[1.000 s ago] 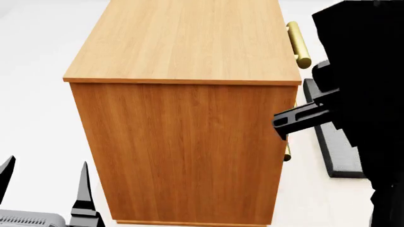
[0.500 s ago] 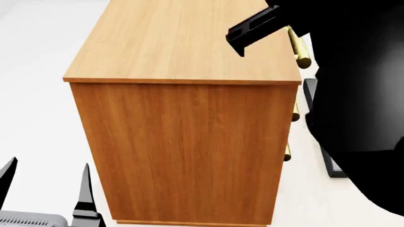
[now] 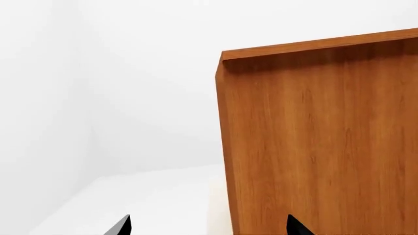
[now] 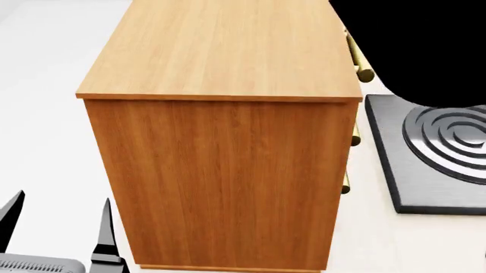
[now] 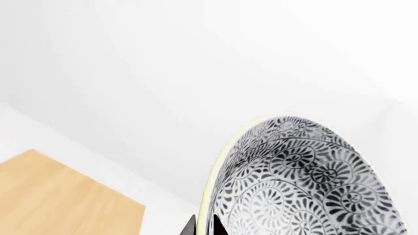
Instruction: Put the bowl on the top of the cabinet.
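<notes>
The bowl (image 5: 307,181) shows only in the right wrist view, tilted up on edge and cut off by the frame, its patterned inside facing the camera. The right hand (image 5: 203,226) is barely visible there: two dark finger tips sit either side of the bowl's rim, clamped on it. In the head view a large black mass of the right arm (image 4: 414,45) hides the bowl and the cabinet's far right corner. The cabinet (image 4: 220,114) has a bare top. The left hand (image 4: 57,227) sits low beside the cabinet, fingers apart, holding nothing. A grey ringed slab (image 4: 425,153) lies right of the cabinet, partly covered.
</notes>
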